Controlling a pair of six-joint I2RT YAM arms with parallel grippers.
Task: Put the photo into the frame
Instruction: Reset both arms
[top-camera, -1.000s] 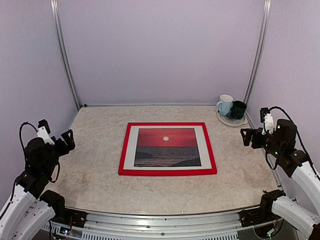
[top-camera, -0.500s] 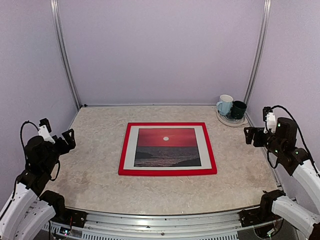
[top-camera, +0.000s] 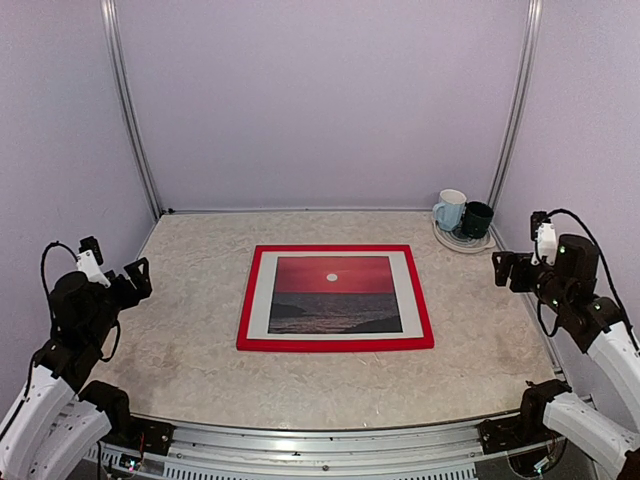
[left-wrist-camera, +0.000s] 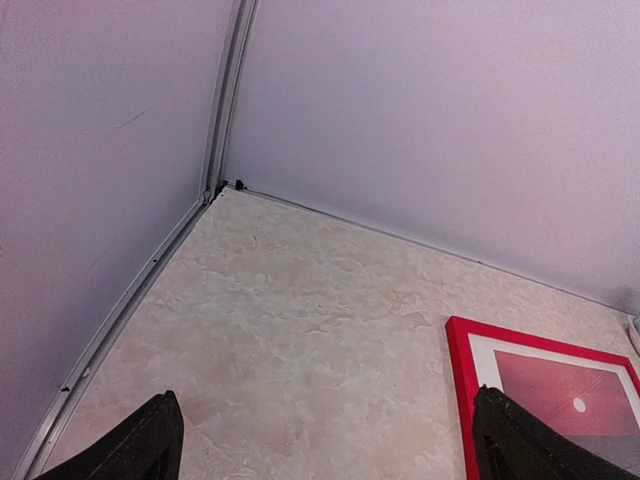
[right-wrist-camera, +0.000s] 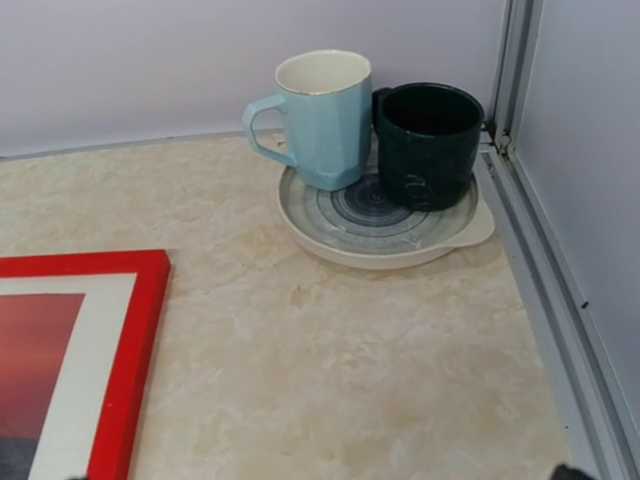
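Red frame with the photo inside is lying long-side across the table's middle, halfway between the left gripper and right gripper, both spreading wide and holding nothing.

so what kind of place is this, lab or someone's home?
Most likely a lab robot cell, not a home: plain panel walls on aluminium rails box in a marble-look table. The props look staged: a red frame around a sunset photo, and a blue mug and dark mug on a plate.
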